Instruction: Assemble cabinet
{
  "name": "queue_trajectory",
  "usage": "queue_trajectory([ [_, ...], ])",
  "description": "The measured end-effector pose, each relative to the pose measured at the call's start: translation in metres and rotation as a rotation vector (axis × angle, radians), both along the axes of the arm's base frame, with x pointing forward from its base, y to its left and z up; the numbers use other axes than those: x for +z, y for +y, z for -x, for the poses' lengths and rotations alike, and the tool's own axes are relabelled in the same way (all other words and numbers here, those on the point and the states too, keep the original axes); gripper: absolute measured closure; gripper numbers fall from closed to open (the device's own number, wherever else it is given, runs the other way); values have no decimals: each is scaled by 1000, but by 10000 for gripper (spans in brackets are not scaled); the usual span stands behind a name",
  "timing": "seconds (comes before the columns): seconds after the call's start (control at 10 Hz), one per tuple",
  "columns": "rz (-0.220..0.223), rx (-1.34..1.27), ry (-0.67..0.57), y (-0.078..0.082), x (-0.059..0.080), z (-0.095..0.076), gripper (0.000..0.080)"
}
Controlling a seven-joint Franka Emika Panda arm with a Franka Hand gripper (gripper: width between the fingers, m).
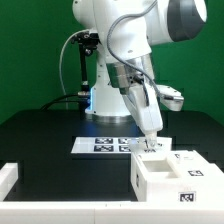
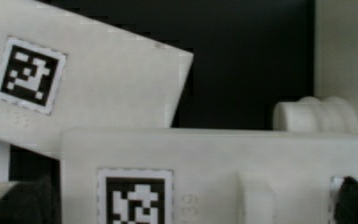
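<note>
One open hand, holding nothing, hangs just over the cabinet. Best go down slow & straight, get 1 wall in btw, then squeeze tight.

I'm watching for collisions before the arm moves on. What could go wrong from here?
The gripper hangs right at the top edge of the cabinet, so a sideways retreat might catch it and shift the body. The cabinet stands close beside the marker board; a nudge could slide it onto the board.
</note>
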State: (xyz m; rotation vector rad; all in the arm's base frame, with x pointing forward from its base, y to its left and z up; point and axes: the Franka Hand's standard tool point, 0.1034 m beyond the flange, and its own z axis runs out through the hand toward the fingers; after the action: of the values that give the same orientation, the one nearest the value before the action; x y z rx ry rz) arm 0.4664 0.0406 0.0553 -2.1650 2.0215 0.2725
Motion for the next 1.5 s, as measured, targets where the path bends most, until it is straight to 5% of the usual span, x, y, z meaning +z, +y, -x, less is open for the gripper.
queue_trajectory([
  [0.5, 0, 1, 1, 0, -1, 0, 3],
  [0.6, 0, 1, 1, 0, -1, 0, 114],
  [0.7, 0, 1, 1, 0, -1, 0, 114],
  [0.9, 0, 1, 1, 0, -1, 1, 433],
  [1.0, 0, 2, 1, 0, -1, 0, 433],
  [1.1, 0, 8, -5, 0, 0, -2, 633],
  [1.2, 0, 8, -13, 0, 2, -6, 735],
  [1.5, -2, 12, -40, 1, 6, -27, 735],
])
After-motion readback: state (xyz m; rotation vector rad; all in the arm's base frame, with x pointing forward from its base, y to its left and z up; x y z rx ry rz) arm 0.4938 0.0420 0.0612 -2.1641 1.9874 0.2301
